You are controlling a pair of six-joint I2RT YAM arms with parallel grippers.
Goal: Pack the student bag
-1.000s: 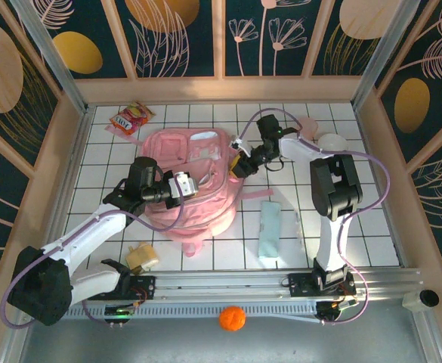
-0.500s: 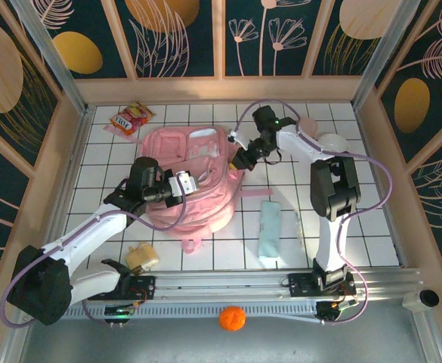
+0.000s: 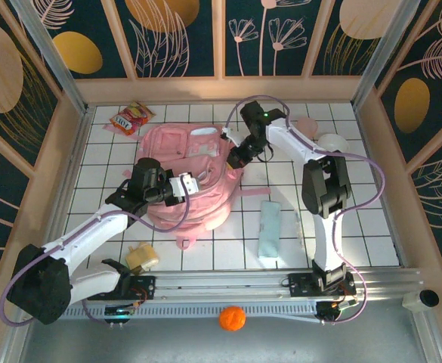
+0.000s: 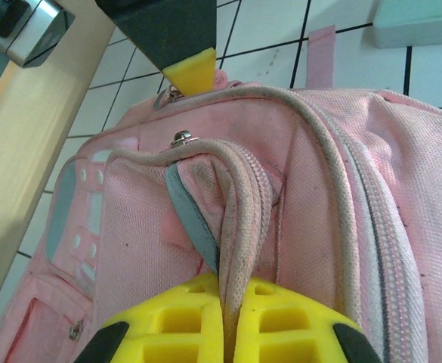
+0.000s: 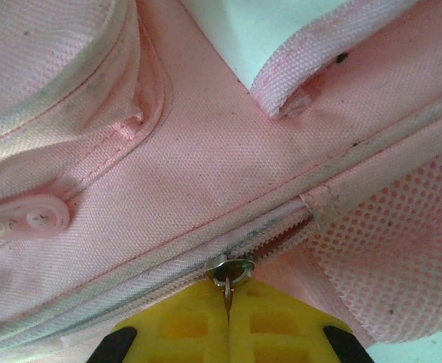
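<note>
Student bag [image 3: 213, 200] lies flat, long axis far-to-near; my left fingers [image 4: 168, 333] pinch its zip edge [image 4: 236, 219], right fingers [image 5: 183, 325] its zip pull [image 5: 230, 271].

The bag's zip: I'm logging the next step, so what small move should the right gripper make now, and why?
Probably draw the zip pull along its track. The right gripper is shut on that pull, and the left gripper is shut on a fold of the bag, bracing it, so the zip looks ready to slide.

The large soft pale-pink fabric backpack [image 3: 209, 204] is laid on the white tiled table [image 3: 372, 227], pockets upward, zip seemingly part-closed.
</note>
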